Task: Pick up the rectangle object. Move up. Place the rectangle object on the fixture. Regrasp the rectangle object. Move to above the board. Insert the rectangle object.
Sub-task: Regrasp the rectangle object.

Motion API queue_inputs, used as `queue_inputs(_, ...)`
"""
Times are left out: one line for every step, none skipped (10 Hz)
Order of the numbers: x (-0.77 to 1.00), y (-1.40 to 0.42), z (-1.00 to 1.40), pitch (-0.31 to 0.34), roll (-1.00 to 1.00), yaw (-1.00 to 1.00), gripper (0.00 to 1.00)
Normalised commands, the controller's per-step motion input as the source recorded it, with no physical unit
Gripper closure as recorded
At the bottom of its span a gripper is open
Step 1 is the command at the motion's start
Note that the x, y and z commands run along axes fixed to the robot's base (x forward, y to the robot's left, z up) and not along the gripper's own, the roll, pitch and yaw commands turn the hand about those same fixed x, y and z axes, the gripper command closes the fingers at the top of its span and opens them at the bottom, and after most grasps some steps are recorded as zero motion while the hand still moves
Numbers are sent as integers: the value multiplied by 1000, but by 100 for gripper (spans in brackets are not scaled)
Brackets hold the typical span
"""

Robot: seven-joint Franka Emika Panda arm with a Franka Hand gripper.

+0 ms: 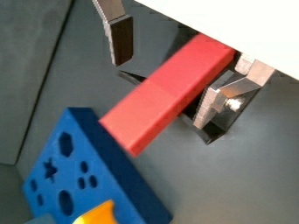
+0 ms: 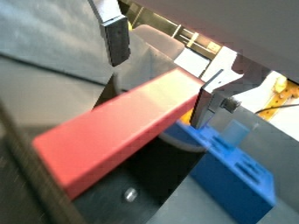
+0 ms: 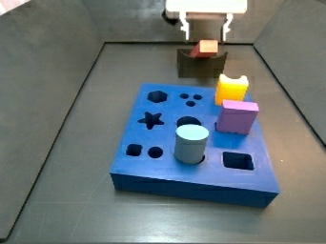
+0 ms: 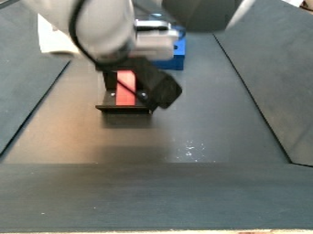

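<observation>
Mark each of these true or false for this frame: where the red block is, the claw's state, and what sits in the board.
1. The rectangle object rests on the fixture. True.
2. The claw is clamped shut on the block. False: its fingers stand apart on either side, open.
3. The claw is above the board. False: it is at the fixture, behind the board in a side view.
4. A pink cube and a yellow block sit in the board. True.
5. The board's star hole is filled. False: it is empty.
</observation>
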Motion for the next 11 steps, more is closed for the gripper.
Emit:
queue_inputs(-33, 5, 945, 98, 54, -2, 0)
queue_inputs(-25, 10, 706, 106, 45, -21, 0)
queue_inputs(-24, 9, 522, 103, 46, -33, 0)
queue_inputs(-23, 6, 399, 96, 44, -40, 0)
queue_inputs(8, -1000, 1000, 60, 1000, 8, 0)
queue_inputs(11, -1000, 896, 58, 1000, 7, 0)
queue_inputs(-19, -1000, 841, 48, 1000, 6, 0)
queue_inputs(-56, -1000, 790, 41, 1000, 5, 0)
queue_inputs(-67, -877, 586, 35, 1000, 5, 0)
queue_inputs(-60, -757, 433, 33, 1000, 5, 0)
queue_inputs(-35, -502, 145, 30, 1000, 4, 0)
